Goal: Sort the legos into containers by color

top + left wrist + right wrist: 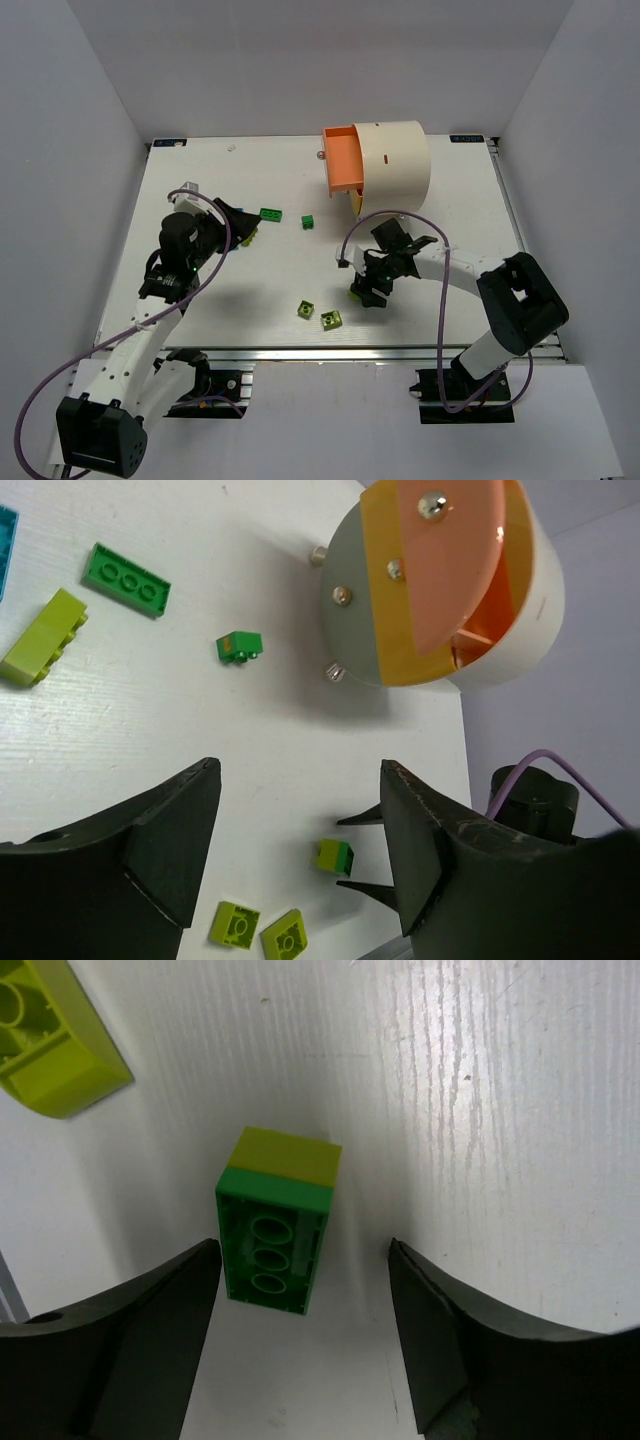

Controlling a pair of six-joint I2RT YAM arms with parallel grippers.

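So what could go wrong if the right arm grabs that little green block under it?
1. The brick between the right gripper's open fingers is two pieces stuck together, green on lime. A squeeze might split them, or both colours could end up in one place.
2. The drum seems to lie on its side, on small feet, but a bump might still shift it.
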